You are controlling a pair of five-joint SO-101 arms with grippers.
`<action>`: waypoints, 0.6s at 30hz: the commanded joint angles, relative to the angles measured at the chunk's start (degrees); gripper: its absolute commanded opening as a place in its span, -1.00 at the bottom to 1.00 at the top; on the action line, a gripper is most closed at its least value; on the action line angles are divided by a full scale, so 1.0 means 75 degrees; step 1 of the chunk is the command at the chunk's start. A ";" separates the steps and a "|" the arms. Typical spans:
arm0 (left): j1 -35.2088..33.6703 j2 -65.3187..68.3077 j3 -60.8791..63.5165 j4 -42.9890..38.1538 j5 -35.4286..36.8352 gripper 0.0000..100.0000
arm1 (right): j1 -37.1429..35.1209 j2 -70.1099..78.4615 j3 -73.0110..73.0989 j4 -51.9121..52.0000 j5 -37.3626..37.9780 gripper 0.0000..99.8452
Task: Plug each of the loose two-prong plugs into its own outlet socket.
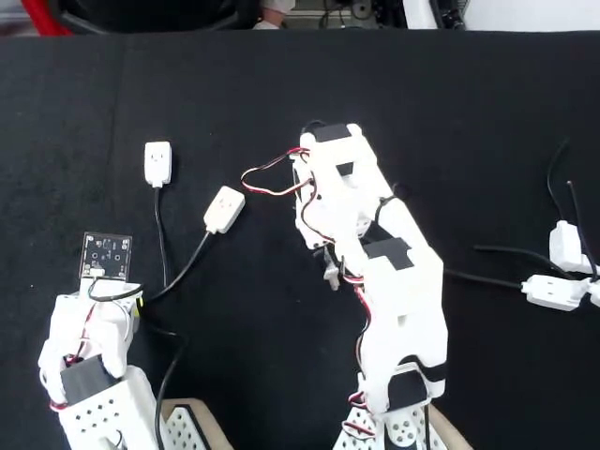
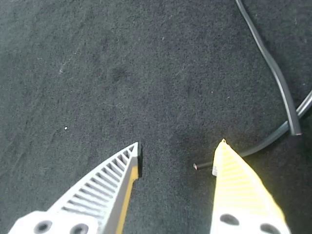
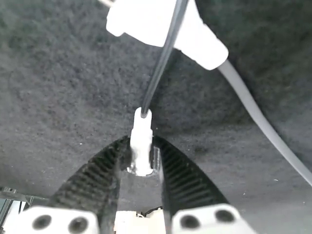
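Above the middle of the counter [image 1: 281, 75], the right gripper [image 3: 142, 151] has its fingers [image 3: 97, 180] clenched on a white two-prong plug [image 3: 142, 127] by its body, cord [image 3: 161, 63] trailing free, presumably for carrying to a socket [image 1: 223, 208], while the left gripper [image 2: 180, 144] hangs with fingers released near the front-left corner.

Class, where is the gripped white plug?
In the right wrist view, the small white plug is pinched in the right gripper, near a white connector body.

High view: overhead, looking down on black table [image 1: 281, 75], arm bases at near edge. Wrist views: low over same cloth, past left gripper [image 2: 180, 144]; right gripper [image 3: 142, 148] camera tight on plug [image 3: 142, 127].
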 commanded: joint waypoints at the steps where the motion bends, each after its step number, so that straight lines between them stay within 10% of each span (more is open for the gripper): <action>1: 0.0053 -0.0047 0.0158 -0.0164 0.0012 -0.51 | 0.0094 -0.0076 -0.0252 0.0012 -0.0047 -0.98; 18: 0.0053 -0.0047 0.0158 -0.0164 0.0012 -0.51 | -0.1254 -0.4976 0.1565 -0.0305 -0.0445 -0.98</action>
